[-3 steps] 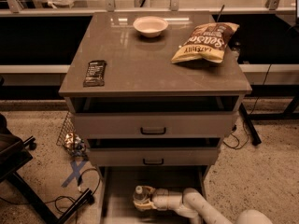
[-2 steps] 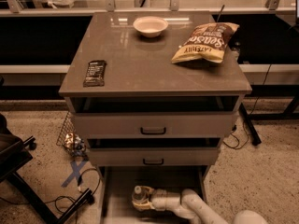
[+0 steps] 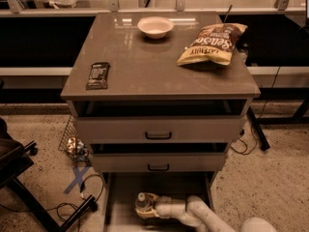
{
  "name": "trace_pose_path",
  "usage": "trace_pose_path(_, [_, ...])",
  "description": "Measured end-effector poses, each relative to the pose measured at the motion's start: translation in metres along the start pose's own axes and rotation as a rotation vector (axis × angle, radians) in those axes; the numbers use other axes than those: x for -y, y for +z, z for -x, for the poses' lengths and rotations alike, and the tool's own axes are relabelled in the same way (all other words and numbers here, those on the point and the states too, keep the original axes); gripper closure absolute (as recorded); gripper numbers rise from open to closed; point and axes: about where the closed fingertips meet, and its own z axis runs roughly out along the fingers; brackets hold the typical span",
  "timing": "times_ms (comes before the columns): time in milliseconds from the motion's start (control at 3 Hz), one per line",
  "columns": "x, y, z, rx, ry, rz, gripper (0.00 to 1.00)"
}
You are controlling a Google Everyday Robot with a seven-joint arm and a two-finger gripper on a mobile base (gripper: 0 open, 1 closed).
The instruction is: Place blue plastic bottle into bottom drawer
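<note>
The bottom drawer (image 3: 120, 197) of the grey cabinet is pulled open, showing its flat pale floor. My white arm reaches in from the lower right. The gripper (image 3: 146, 207) sits low inside the drawer, left of centre, opening around the blue plastic bottle (image 3: 142, 202). The bottle stands roughly upright between the fingers, its white cap on top and its lower part hidden by the gripper.
The two upper drawers (image 3: 158, 128) with black handles are slightly open above the gripper. On the cabinet top lie a white bowl (image 3: 155, 26), a chip bag (image 3: 212, 43) and a dark snack bar (image 3: 98, 75). A chair base (image 3: 29, 187), cables and a wire basket (image 3: 72, 141) are on the floor at left.
The gripper and bottle have shifted very slightly left inside the bottom drawer; nothing else has moved.
</note>
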Motion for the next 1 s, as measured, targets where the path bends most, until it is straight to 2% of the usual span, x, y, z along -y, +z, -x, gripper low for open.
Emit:
trace_pose_path(333, [-0.0017, 0.0028, 0.0002, 0.002, 0.002, 0.004, 0.28])
trace_pose_path(667, [-0.0028, 0.0044, 0.0002, 0.004, 0.003, 0.007, 0.05])
trace_pose_path(1000, [-0.0036, 0.0057, 0.0003, 0.005, 0.004, 0.009, 0.00])
